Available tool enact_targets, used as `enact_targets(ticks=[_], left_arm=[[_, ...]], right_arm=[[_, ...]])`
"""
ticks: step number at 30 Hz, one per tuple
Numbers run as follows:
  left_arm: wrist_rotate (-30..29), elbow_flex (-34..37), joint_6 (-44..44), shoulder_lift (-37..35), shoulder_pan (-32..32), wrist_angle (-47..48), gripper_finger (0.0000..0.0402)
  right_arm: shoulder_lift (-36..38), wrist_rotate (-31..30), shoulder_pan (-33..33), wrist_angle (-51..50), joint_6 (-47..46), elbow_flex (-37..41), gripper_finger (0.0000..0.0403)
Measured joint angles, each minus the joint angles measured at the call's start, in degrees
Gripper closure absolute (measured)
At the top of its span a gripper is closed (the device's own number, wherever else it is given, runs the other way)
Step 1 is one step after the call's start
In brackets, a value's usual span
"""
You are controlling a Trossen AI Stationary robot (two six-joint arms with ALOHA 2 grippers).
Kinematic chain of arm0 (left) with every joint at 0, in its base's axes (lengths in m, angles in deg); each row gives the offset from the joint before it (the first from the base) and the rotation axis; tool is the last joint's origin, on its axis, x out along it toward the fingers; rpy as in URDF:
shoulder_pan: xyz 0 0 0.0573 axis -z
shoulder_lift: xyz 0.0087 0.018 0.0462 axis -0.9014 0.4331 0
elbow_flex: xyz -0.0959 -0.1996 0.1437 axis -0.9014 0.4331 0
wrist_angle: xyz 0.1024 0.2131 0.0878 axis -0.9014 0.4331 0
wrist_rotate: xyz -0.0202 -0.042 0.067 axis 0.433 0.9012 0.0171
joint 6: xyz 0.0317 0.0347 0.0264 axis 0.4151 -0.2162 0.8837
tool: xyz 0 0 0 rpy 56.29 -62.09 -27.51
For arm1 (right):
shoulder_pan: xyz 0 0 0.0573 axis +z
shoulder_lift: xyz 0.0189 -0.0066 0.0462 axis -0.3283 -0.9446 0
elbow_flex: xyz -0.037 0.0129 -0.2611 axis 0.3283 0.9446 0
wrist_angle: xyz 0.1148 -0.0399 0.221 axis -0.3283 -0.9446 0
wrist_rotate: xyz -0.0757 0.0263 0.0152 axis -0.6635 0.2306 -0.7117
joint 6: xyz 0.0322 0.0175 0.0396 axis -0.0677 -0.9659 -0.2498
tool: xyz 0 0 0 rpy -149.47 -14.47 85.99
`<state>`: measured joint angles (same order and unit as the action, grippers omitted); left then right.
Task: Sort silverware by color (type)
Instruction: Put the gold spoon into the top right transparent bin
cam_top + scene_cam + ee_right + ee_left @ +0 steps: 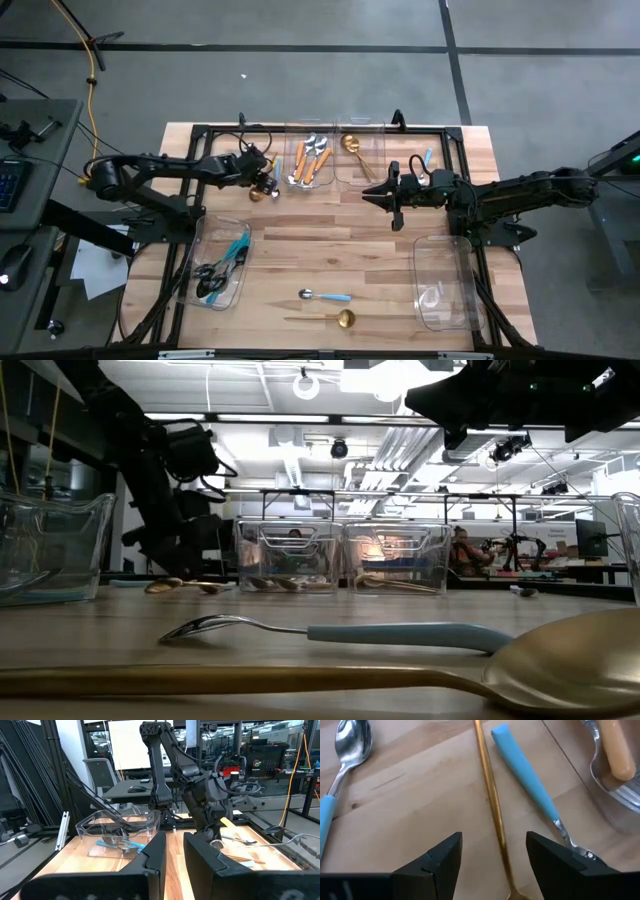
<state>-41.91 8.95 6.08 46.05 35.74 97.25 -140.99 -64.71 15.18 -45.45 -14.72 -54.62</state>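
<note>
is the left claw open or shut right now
Open. In the left wrist view the left claw has its two fingers spread wide, straddling a gold handle on the table without touching it.

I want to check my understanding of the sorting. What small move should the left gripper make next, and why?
Probably lower the left gripper straight down and close on the gold handle. Its fingers stand open on either side of that thin handle on the table, with a blue-handled utensil lying close beside it, so a careful, centred descent seems best.
</note>
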Motion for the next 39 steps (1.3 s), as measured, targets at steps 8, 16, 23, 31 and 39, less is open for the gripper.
enact_targets(ticks=[8,16,23,31,39], left_arm=[[-0.23,-0.01,1.46,3.42,0.0,0.27,0.019],[-1.53,-0.25,1.88,5.79,0.33,0.49,0.0227],[-1.9,-0.18,1.93,5.96,0.26,0.89,0.0384],[-1.84,-0.21,1.9,5.59,0.24,2.02,0.0396],[-4.85,-1.25,2.38,-4.69,0.04,9.83,0.0398]], right_arm=[[0.0,-0.01,-0.01,0.0,0.01,0.0,0.035],[0.0,0.0,0.02,0.0,0.01,0.0,0.035],[0.0,-0.01,-0.01,-0.02,0.01,0.0,0.035],[0.0,0.0,0.02,-0.26,0.01,0.0,0.035],[0.0,0.0,0.0,-0.34,0.01,0.0,0.035]])
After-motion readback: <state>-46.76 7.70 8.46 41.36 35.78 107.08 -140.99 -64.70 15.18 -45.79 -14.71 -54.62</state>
